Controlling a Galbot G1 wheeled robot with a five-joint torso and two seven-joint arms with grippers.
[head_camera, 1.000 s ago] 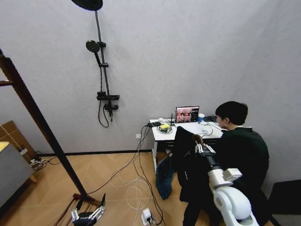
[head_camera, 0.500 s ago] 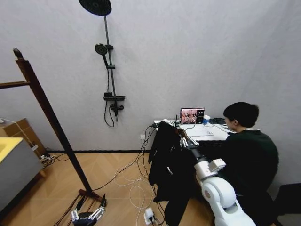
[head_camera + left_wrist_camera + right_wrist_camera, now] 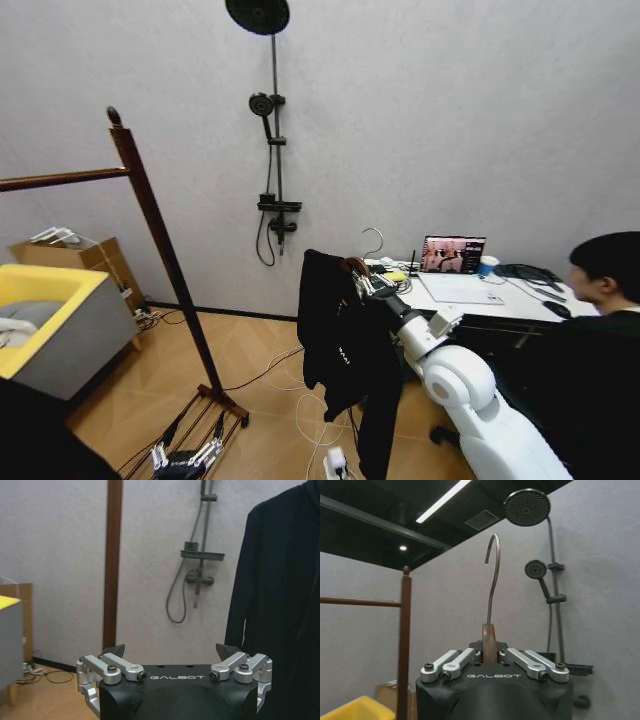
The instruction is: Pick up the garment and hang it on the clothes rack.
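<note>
One arm is doing all the carrying: the right gripper (image 3: 362, 284) is holding the garment (image 3: 335, 350) up by its wooden hanger (image 3: 489, 643), fingers (image 3: 454, 662) pinched in on the neck just under the metal hook (image 3: 493, 575). Gripping there is leaving the hook free and upright above the fingers, which is what it will need to catch over a bar. The black jacket is hanging loose below, clear of the floor, its sleeve and hem drooping to the left of the robot's white right arm.

Taking the clothes rack (image 3: 160, 255) as the landmark, the garment is well apart from it, off to its right and nearer the shower pole (image 3: 275, 150) on the wall behind. The hook is sitting lower than the rack's horizontal bar (image 3: 62, 180), so I'd judge it still has to be brought across and raised before it can go on.

The left gripper (image 3: 171, 657) is held out level well above the rack's slatted base (image 3: 195, 425), fingers spread wide and holding nothing, probably kept there out of the way. A yellow and grey armchair is standing beyond the rack's post on the far side from the jacket, and a bench (image 3: 465, 295) with a laptop is behind the garment; what is lying on the armchair I can't quite make out.
</note>
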